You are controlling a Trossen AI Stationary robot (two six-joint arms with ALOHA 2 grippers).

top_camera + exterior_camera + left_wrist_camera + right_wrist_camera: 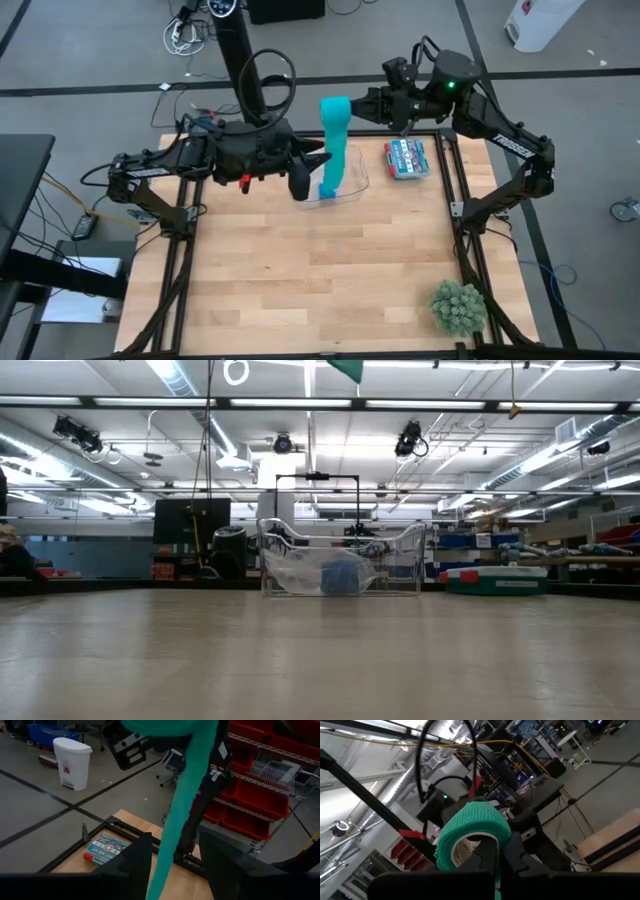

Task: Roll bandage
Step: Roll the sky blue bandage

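Rolling underway: right gripper (pixel 352 108) pinches the coiled end of the bandage (pixel 334 140) high above the worktop (pixel 320 270); long tail hangs unrolled (most left). Left gripper (pixel 322 160) spread beside tail.

A large workshop or lab hall: red storage bins (pixel 250 822) on shelving, ceiling strip lights (pixel 300 403), concrete floor (pixel 90 60).

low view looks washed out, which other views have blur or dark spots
Low view: ceiling strip lights glare and the clear bin is hazy. Left wrist view: the bandage is soft, the near fingers dark blurs. Right wrist view: bandage coil sharp, background smeared.
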